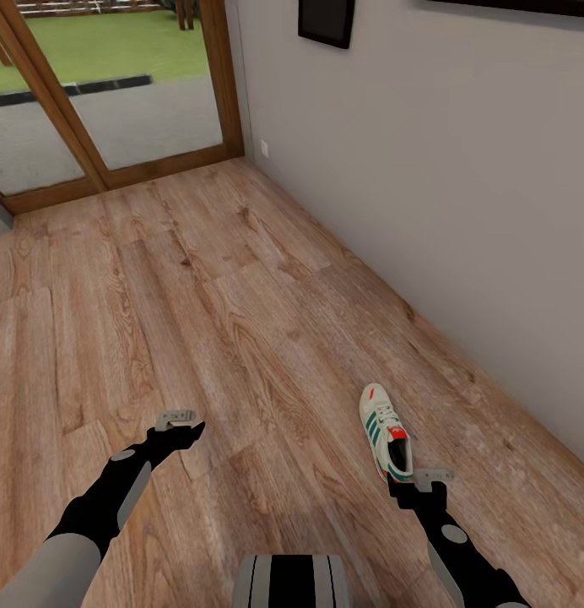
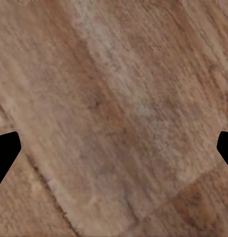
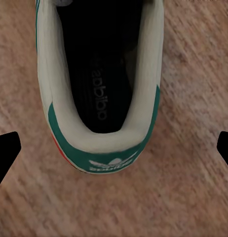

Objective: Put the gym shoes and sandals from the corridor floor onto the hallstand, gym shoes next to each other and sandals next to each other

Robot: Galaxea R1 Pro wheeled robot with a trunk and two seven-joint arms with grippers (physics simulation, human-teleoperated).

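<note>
The light brown wood-plank corridor floor [image 1: 241,321] runs along a grey wall [image 1: 461,211] toward a wood-framed glass door [image 1: 106,93]. One white lace-up gym shoe with teal stripes and an orange-red tongue [image 1: 386,431] lies on the floor near that wall, upright and empty inside. The right pincer [image 1: 427,483] hangs just above its heel, fingers spread wide; the left pincer [image 1: 178,425], also spread, hovers over bare planks. The step looks like picking up this shoe: next, lower and close on the heel collar.

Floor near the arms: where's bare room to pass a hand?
Bare floor from the left gripper up to the glass door. Crowded only by the wall, where the shoe sits right ahead of the right gripper.
</note>
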